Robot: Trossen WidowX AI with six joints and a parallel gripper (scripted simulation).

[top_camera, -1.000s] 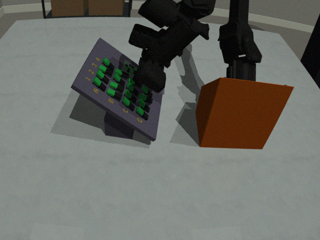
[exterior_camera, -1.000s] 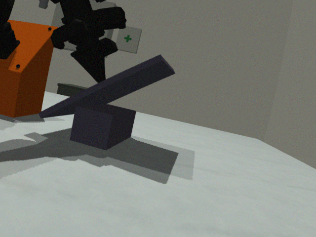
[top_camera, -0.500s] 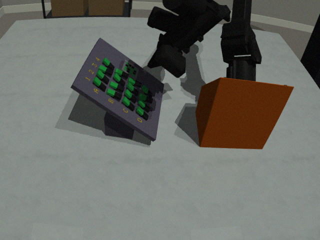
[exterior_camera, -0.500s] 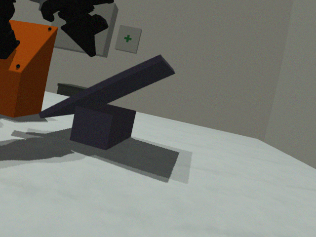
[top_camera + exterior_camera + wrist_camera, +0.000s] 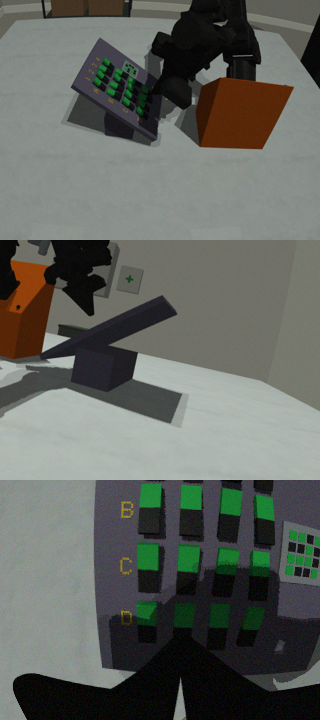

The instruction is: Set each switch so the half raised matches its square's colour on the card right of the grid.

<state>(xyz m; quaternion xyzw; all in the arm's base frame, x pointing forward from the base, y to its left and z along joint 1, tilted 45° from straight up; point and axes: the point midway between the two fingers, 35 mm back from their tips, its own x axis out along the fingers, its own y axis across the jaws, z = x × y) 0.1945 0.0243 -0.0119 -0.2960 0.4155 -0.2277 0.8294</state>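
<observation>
Tilted purple rectangular switch panel (image 5: 108, 55) propped on a dark purple block (image 5: 103, 367) on the pale grey tabletop (image 5: 155, 186), low edge toward the orange box-shaped pedestal (image 5: 232, 116). Sixteen green-and-dark-grey rocker switches (image 5: 191, 510) set in a four-by-four grid, rows lettered A to D, columns numbered 1 to 4 in yellow. Small grey reference card (image 5: 302, 555) of green and dark squares fixed to the panel just beside the grid, level with rows B and C in the wrist view. Individual card squares readable in the wrist view, though the card's right edge is cut off.

Black jaws pressed fully together, nothing between them, tip pointing at row D's second switch in the wrist view. From the exterior view, tip (image 5: 89, 312) hanging just above the panel's lower part, a visible gap beneath it. From the top view, black arm (image 5: 196, 38) reaching over from the pedestal, gripper body beside column 4 at the D end of the grid. Shadow cast across rows C and D.

No containers in sight except brown cardboard boxes (image 5: 86, 7) on a dark-framed shelf beyond the tabletop, contents hidden.
</observation>
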